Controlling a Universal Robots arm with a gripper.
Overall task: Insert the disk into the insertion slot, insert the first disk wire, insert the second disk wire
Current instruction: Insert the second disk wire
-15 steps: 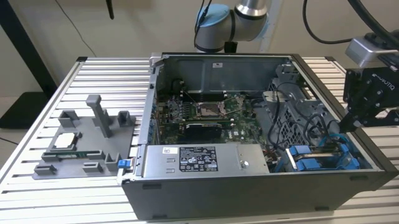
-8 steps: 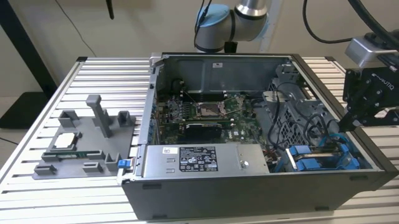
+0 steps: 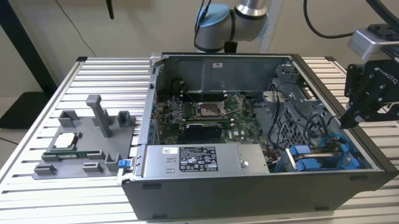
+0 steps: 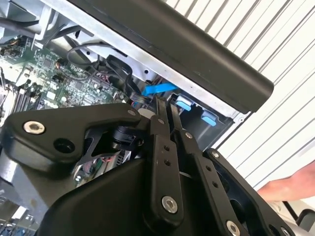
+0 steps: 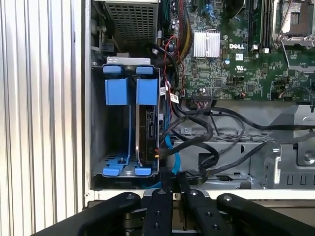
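- The disk [image 5: 147,133] stands on edge in the insertion slot [image 5: 125,61], clipped in its blue carrier, just ahead of the gripper [image 5: 173,181].
- The gripper's fingers are pressed together. Its tips sit right by a blue wire [image 5: 171,153] that runs alongside the disk; whether they pinch it I cannot tell.
- Beyond, black cables [image 5: 216,129] cross the case [image 3: 249,198] toward the motherboard [image 5: 231,73].
- The case rests on a slatted worktop [image 5: 39,98].
- A person's hand [image 4: 290,189] shows over the worktop, outside the case.
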